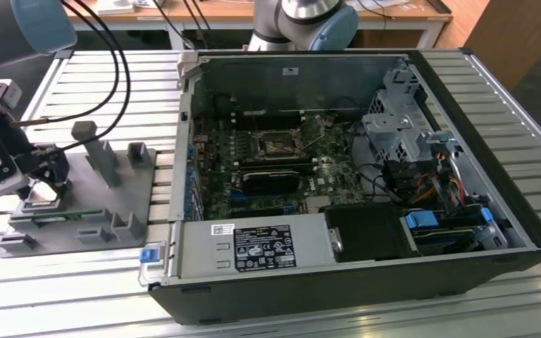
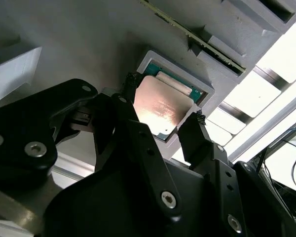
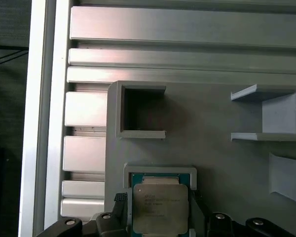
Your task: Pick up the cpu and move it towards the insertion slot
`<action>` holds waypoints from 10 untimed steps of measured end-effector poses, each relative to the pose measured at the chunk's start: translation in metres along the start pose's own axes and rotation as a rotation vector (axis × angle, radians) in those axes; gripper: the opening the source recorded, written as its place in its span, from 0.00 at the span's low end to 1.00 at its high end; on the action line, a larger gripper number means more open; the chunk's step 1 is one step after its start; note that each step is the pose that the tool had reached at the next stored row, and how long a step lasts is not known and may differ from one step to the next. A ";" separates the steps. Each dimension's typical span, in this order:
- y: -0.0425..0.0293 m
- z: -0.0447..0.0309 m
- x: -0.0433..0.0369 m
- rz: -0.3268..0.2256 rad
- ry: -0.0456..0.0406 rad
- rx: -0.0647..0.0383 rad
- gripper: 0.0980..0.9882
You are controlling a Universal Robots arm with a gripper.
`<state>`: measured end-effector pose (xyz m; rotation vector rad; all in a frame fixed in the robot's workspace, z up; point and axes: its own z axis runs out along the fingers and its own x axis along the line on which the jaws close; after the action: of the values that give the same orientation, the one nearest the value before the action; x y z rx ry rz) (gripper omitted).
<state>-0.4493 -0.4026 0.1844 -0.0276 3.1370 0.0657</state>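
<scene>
Barely started, I'd say: the cpu (image 3: pixel 160 207) sits in its pale-rimmed pocket on the grey holder (image 1: pixel 144 189) at the lower left of the exterior view. The gripper (image 1: pixel 45 184) is right over it, jaws apart, one on each side of the chip and not visibly squeezing it in both wrist views. The insertion slot (image 1: pixel 278 146) is well apart, mid-frame inside the open computer case (image 1: pixel 346 296), so the lift and the carry look undone
</scene>
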 end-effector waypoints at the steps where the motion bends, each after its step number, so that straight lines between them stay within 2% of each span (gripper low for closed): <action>1: 0.0000 0.0002 0.0000 0.000 0.0000 0.000 0.59; 7: 0.0000 0.0005 0.0000 0.000 0.0001 0.000 0.57; 8: 0.0000 0.0005 0.0000 0.000 0.0001 0.000 0.50; 10: 0.0000 0.0005 0.0000 0.000 0.0000 0.000 0.50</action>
<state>-0.4493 -0.4026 0.1839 -0.0276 3.1371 0.0657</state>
